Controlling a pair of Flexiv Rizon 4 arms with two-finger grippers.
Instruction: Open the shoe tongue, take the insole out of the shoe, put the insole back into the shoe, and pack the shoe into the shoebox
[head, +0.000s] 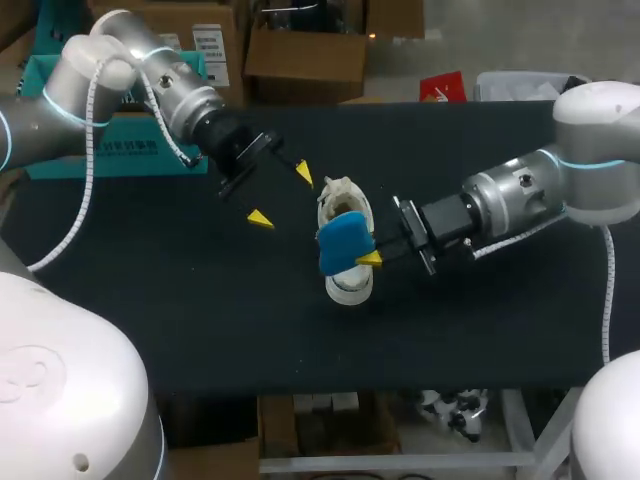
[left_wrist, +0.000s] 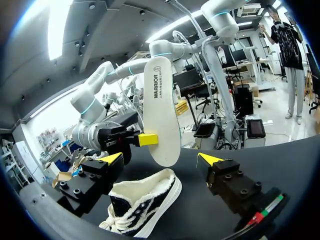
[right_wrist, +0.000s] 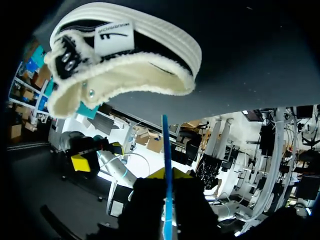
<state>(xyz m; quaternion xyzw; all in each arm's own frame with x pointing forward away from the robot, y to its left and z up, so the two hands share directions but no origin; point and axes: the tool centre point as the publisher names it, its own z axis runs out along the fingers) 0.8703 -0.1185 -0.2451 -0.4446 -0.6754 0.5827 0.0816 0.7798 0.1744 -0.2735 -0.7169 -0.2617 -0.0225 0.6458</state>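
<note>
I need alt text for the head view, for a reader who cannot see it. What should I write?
The right gripper holds a blue insole above a shoe in the middle of a black table. The left gripper hangs open beside the shoe.

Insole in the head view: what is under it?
The shoe, standing on the table. The insole, held by the right gripper, covers the shoe's middle; only its two ends show. Whether anything is inside the shoe cannot be seen.
</note>
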